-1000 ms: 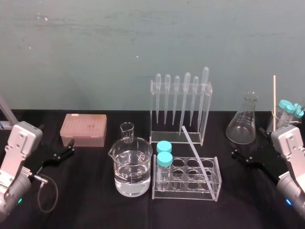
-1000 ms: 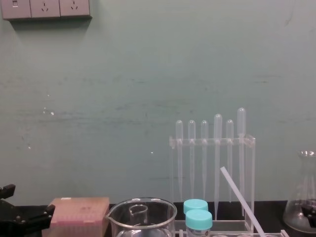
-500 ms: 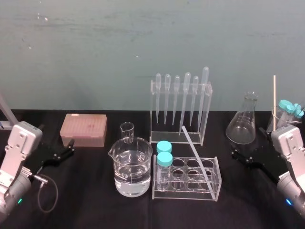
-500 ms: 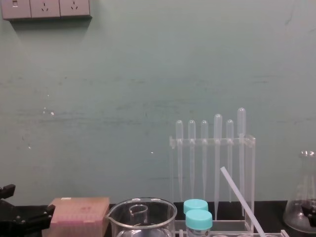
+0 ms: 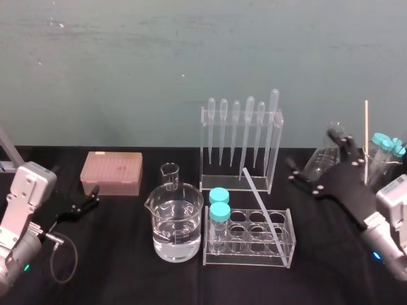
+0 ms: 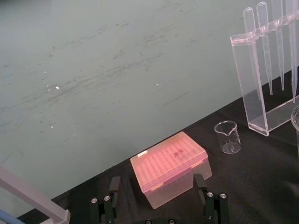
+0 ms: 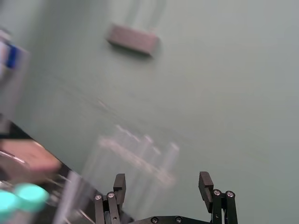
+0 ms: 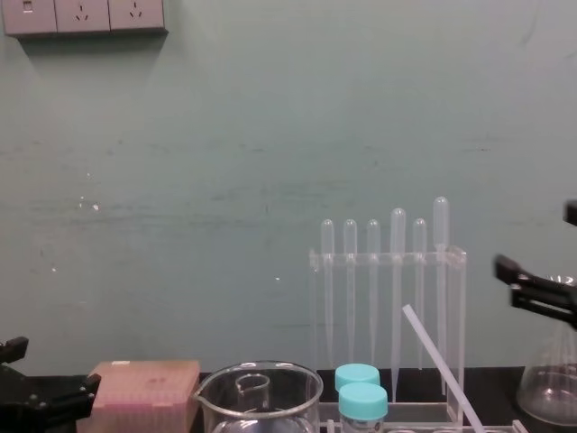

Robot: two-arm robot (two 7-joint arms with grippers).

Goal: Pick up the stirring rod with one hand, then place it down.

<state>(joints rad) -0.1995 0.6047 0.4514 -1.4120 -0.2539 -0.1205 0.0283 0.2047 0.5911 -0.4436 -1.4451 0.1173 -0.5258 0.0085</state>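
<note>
Right gripper (image 5: 309,149) risen, fingers (image 5: 300,179) spread; stirring rod (image 5: 261,202) well apart.

Black left pincer (image 5: 94,196), right pincer (image 5: 310,150), silver screws; grey wrist housings (image 5: 28,190); black cable (image 5: 75,257).

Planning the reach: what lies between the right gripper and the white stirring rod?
In the head view, the right end of the clear pipette rack stands between the open right gripper and the translucent white stirring rod leaning in the clear test-tube rack.

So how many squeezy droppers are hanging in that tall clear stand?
6 droppers hang side by side in one row in the tall clear rack, behind the test-tube rack. None seems hidden.
</note>
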